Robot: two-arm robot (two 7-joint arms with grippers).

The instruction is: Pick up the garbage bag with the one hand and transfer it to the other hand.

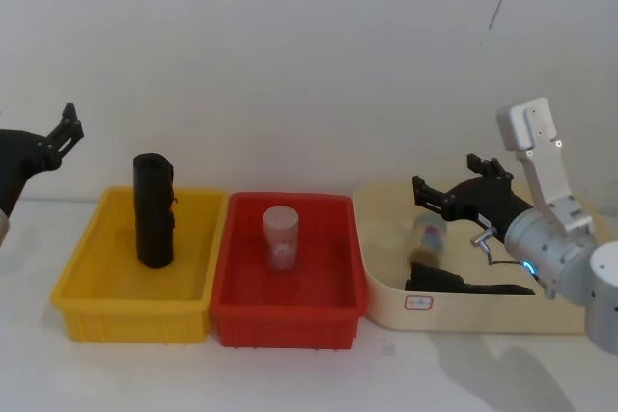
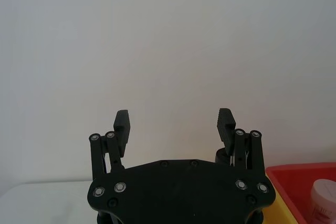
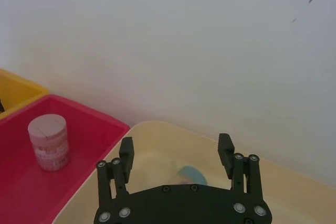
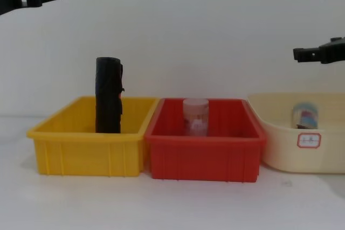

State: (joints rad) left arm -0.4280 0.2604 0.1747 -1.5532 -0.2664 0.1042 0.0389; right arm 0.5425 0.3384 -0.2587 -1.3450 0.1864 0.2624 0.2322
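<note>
Head view: three shallow bins sit side by side on a white table before a plain white wall. At the left is a yellow bin, in the middle a red bin, at the right a cream tray.

The garbage bag, a black crinkled roll, stands upright in the yellow bin near its middle, its long axis vertical and its top rising well above the bin's rim. In the chest view the garbage bag stands straight, with a small fold sticking out on its right side near the top. Nothing touches it.

A pale capped jar stands upright in the middle of the red bin. In the cream tray lie a small container with a blue top and a dark object near the front wall, which carries a small white label.

The left gripper hangs at the far left edge, raised above the table and well apart from the garbage bag. In the left wrist view its fingers are spread wide with nothing between them.

The right gripper hovers above the cream tray, pointing left. In the right wrist view its fingers are likewise spread wide and empty.
</note>
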